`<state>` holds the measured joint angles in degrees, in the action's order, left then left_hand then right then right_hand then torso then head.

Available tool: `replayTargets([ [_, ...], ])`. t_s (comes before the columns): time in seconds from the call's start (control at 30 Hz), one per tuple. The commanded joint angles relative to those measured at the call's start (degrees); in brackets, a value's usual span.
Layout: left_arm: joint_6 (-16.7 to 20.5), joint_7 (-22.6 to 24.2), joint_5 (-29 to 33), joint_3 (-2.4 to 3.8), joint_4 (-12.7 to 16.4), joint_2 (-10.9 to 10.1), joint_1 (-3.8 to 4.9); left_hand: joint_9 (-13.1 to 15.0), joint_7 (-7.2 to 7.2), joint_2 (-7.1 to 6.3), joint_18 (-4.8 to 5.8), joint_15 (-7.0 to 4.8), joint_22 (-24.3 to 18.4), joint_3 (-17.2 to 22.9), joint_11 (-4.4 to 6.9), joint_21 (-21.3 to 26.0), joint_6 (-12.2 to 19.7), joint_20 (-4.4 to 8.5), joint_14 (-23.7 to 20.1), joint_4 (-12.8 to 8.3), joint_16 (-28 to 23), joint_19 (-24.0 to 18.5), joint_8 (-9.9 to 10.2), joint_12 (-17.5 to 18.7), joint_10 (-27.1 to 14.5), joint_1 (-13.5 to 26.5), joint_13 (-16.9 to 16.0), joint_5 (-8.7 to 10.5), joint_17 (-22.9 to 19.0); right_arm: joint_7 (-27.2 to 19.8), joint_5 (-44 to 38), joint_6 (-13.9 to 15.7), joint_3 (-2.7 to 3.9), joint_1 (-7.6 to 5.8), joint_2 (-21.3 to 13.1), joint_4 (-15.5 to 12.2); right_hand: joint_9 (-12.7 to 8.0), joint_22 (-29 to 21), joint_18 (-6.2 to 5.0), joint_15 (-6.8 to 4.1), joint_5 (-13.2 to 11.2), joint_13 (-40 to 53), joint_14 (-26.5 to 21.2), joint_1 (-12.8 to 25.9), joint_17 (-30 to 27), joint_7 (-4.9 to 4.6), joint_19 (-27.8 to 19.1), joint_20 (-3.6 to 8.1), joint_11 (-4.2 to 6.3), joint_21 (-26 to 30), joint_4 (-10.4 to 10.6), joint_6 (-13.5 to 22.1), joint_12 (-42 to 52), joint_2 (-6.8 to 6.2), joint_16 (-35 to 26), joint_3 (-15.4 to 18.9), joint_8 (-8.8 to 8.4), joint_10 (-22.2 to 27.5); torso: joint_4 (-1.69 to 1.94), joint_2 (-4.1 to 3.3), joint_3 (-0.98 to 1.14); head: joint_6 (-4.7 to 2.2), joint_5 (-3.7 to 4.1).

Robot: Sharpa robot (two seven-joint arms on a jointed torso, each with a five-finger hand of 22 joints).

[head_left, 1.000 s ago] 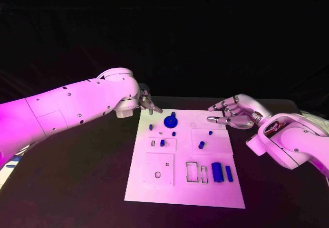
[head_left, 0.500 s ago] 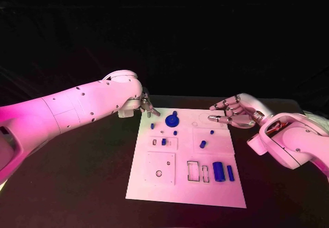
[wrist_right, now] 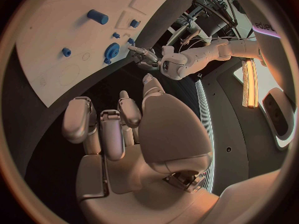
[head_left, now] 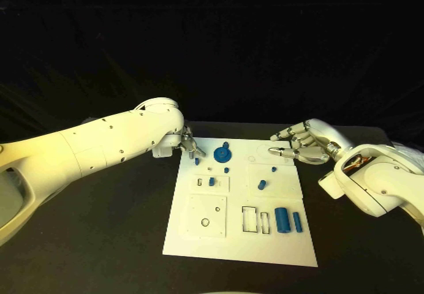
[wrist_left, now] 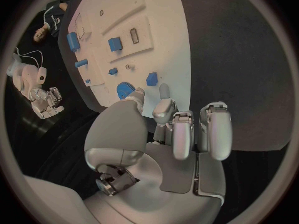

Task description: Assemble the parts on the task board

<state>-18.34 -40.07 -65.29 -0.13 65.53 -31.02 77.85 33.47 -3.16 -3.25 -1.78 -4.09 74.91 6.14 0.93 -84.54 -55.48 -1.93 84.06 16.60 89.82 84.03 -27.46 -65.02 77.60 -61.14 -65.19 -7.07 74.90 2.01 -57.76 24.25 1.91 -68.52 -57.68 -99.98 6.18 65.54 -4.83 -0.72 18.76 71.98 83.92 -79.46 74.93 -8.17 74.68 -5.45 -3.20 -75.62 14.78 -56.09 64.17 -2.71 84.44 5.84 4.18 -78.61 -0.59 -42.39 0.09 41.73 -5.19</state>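
A: Where is the left hand right now?

B: At the far left corner of the task board, fingertips low over the white plate, just beside the blue gear and the small blue peg. In the left wrist view its fingers are apart and nothing sits between them, so it holds nothing.

A: And the right hand?

B: It hangs over the black table just off the board's far right corner, fingers loosely curled but separated, also holding nothing.

A: So which step is this?

B: I judge it to be the reach before a pick: the left hand looks set to take either the gear or the peg beside it. I cannot tell which.

A: What else lies on the board?

B: A slanted blue block near the middle, a large blue cylinder and a slim blue bar near the right edge beside two narrow rectangular slots. None of these looks seated yet.

A: What does the next move call for?

B: Lowering the fingers around one small piece without nudging its neighbour, since the gear and peg lie near each other, then pinching it firmly enough to lift.
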Motion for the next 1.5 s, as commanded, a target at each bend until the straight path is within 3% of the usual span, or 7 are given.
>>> replayTargets([
  [0.03, -1.4, 0.1, 0.4, 0.02, 0.3, 0.1, -0.09, 0.0, 0.04, 0.08, 0.07, -0.07, 9.5, -0.3, -0.02, -0.2, -0.5, -0.33, 5.9, 0.0, 0.2, 2.5, -0.2, -0.4, 0.3, -0.6, -0.1, -0.07, 15.1, -0.1, -0.2, 0.0, 0.00, 0.03, 0.1, 0.0, 0.0, 0.0, -0.46, -0.24, 0.2, -0.1, 3.9, 0.2, 5.4, 0.01, -0.1, 0.10, 0.02, 0.2, 0.1, -0.4, -0.1, 0.17, -0.4, 0.3, 0.06, 0.5, -0.11, -0.02, -0.01, 0.01, -0.08],
  [0.33, -1.9, 0.0, 0.4, 0.02, 0.6, 0.0, -0.20, 0.0, 0.18, 0.44, 0.08, -0.16, 9.5, -0.4, 0.10, -0.2, -0.7, -0.24, 5.9, -0.1, 0.2, 2.5, -0.5, -0.5, 0.4, -1.3, -0.2, -0.12, 15.1, -0.1, -0.2, 0.0, 0.00, 0.03, 0.1, 0.1, 0.0, 0.0, -0.46, -0.24, 0.2, -0.1, 3.9, 0.2, 5.4, 0.01, -0.1, 0.10, 0.02, 0.2, 0.1, -0.4, -0.1, 0.17, -0.4, 0.3, 0.06, 0.5, 0.02, 0.01, 0.01, 0.09, -0.05],
  [1.27, -2.0, -0.7, 1.5, 0.01, 1.4, -0.5, -0.29, 0.5, 0.61, 2.05, 0.09, -0.45, 9.7, 0.1, 0.47, -0.2, -1.2, 0.07, 5.9, -0.3, 0.2, 2.6, -1.6, -0.9, 0.6, -5.3, -0.4, -0.29, 15.1, -0.2, -0.2, -0.3, 0.00, 0.03, 0.3, 0.2, 0.0, 0.0, -0.46, -0.24, 0.3, -0.1, 3.9, 0.2, 5.4, 0.01, -0.1, 0.10, 0.02, 0.2, 0.1, -0.4, -0.1, 0.20, -0.4, 0.4, 0.06, 0.5, -0.05, 0.02, 0.01, 0.26, -0.04],
  [1.5, -2.5, -0.3, 2.1, 0.01, 1.4, -0.4, -0.30, 0.8, 0.80, 2.71, 0.09, -0.59, 9.7, 1.5, 0.65, -0.1, -0.8, 0.20, 5.9, -1.0, 0.2, 2.6, -1.9, -0.7, 0.5, -8.2, -0.2, -0.29, 15.1, -0.2, -0.2, -0.4, 0.00, 0.03, 0.4, 0.2, 0.0, 0.0, -0.46, -0.24, 0.3, -0.1, 3.9, 0.2, 5.4, 0.01, -0.1, 0.10, 0.02, 0.2, 0.1, -0.4, -0.1, 0.20, -0.4, 0.4, 0.06, 0.5, -0.03, 0.01, 0.02, 0.49, 0.01],
])
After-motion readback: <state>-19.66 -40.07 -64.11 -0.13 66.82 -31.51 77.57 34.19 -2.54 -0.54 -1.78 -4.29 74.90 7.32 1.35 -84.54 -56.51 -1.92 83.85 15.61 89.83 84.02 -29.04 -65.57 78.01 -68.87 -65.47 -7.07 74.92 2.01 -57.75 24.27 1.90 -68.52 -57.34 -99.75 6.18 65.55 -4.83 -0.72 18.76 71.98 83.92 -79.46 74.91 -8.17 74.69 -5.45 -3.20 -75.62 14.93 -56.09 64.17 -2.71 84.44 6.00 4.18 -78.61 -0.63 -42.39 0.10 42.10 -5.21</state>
